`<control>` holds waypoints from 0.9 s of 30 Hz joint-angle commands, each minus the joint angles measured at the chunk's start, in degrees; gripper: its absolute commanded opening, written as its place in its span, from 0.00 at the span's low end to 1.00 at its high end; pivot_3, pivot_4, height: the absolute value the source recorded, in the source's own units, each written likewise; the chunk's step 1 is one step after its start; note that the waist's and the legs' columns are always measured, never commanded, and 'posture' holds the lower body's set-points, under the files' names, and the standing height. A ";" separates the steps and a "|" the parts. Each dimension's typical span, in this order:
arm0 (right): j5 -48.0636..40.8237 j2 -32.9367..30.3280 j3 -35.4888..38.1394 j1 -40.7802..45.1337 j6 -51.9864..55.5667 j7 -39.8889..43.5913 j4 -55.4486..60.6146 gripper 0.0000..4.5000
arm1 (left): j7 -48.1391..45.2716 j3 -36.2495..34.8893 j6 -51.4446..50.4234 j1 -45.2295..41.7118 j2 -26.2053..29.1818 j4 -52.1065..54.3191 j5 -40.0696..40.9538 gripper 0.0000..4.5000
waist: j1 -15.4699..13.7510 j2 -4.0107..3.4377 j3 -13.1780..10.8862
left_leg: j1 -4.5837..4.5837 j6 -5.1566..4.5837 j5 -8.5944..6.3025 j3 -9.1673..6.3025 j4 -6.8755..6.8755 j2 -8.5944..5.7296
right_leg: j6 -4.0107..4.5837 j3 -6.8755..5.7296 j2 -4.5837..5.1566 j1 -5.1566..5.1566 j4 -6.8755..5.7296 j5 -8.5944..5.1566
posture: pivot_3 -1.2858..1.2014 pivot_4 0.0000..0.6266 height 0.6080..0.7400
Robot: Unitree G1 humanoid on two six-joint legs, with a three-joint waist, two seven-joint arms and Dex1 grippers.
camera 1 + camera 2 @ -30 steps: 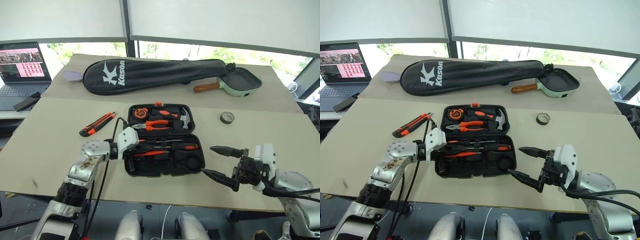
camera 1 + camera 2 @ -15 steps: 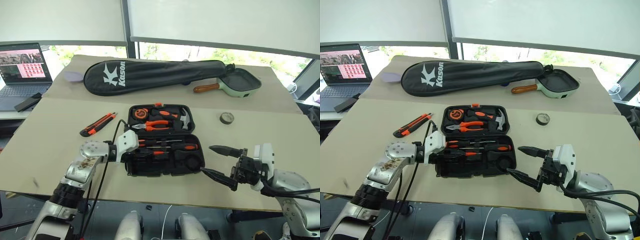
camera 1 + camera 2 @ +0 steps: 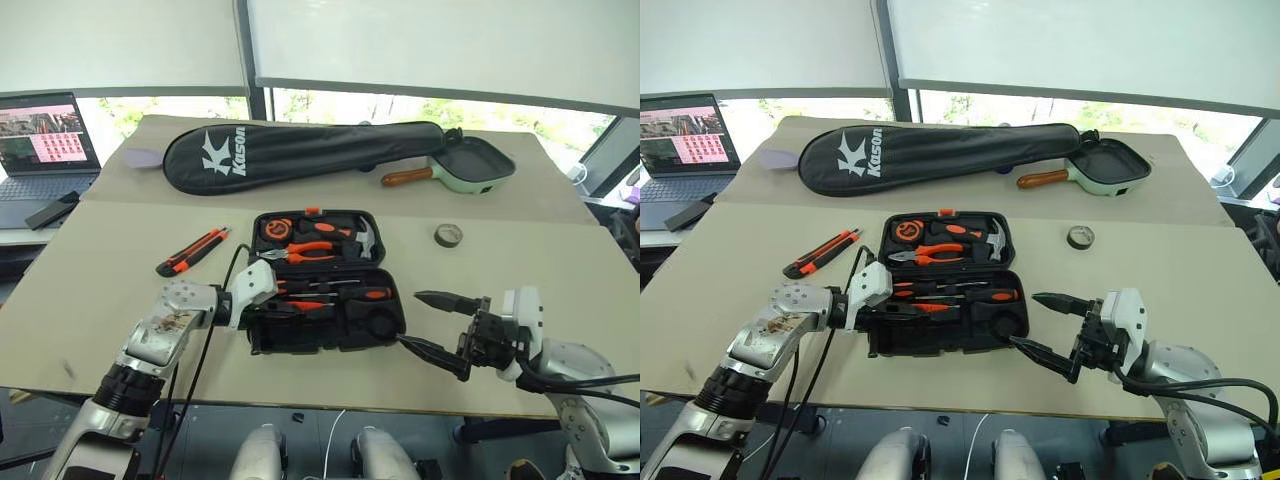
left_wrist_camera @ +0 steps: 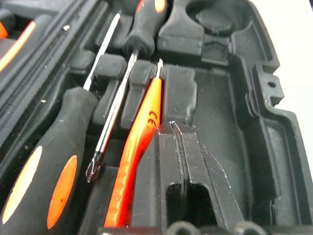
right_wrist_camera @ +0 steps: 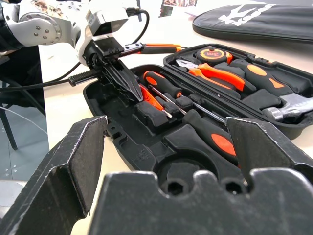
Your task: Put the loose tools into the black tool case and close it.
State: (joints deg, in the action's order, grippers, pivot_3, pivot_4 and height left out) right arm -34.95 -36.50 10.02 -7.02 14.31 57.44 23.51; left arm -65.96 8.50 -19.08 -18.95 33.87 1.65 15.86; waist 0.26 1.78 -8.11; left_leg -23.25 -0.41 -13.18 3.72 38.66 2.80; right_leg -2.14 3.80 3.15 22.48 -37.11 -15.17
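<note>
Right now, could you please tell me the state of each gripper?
Left gripper: shut, empty, tips beside the small orange tester screwdriver in the black tool case.
Right gripper: open, empty.

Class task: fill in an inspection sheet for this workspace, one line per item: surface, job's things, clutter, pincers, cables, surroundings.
Surface: tan table.
Job's things: black tool case open; two screwdrivers and orange tester lie in it; utility knife and tape roll lie outside.
Clutter: racket bag, green pan.
Pincers: left pincer shut, over the case; right pincer open, beside it.
Cables: black cable along left arm.
Surroundings: laptop, windows.
</note>
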 commanded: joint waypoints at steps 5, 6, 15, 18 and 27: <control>-0.72 -0.28 1.99 0.53 -2.53 2.22 -1.31 1.00 | 0.88 -12.50 8.03 7.86 3.03 1.33 4.93 0.01 | 0.39 0.00 -0.01 | -0.03 0.00 0.00 -0.09 -0.03 0.01 | 0.00 0.01 0.03 0.06 0.01 0.00 | 0.52 0.24 1.00; -0.62 -0.26 1.94 0.61 -2.74 2.52 -1.75 1.00 | 1.21 -13.21 8.43 8.64 3.10 1.19 5.13 0.01 | 0.40 -0.01 -0.02 | -0.02 0.00 0.00 -0.10 -0.03 0.01 | 0.00 0.01 0.04 0.06 0.01 0.00 | 0.52 0.24 1.00; -0.06 0.15 0.16 2.47 -3.53 4.01 -4.08 1.00 | 1.61 -5.76 9.76 3.95 0.07 2.08 2.14 0.01 | -0.62 0.04 -0.05 | -0.04 0.00 0.00 0.08 0.01 -0.08 | -0.04 -0.01 0.13 0.02 0.04 0.02 | 0.52 0.24 1.00; -0.10 0.24 0.11 2.59 -3.56 4.10 -4.14 1.00 | 2.36 -1.55 8.42 0.42 -0.08 -1.12 -1.72 0.01 | -0.59 0.04 -0.05 | -0.06 0.00 0.00 0.11 -0.01 -0.07 | -0.04 -0.01 0.07 0.04 0.05 0.02 | 0.52 0.24 1.00; -0.43 0.03 1.26 1.60 -3.37 3.23 -3.13 1.00 | 1.83 2.70 4.71 -1.29 -0.33 -2.84 -3.15 0.01 | -0.11 0.04 -0.05 | -0.05 -0.01 0.00 0.10 -0.03 -0.06 | -0.04 0.01 0.05 0.04 0.05 0.02 | 0.52 0.24 1.00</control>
State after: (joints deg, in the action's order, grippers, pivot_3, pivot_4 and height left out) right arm -34.87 -36.43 9.67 -5.44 12.17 60.99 18.62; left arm -64.20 10.76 -12.47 -20.14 33.76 -1.06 12.28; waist 0.15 1.82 -8.16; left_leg -23.29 -0.42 -13.19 3.82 38.63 2.74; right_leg -2.18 3.81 3.21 22.52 -37.06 -15.15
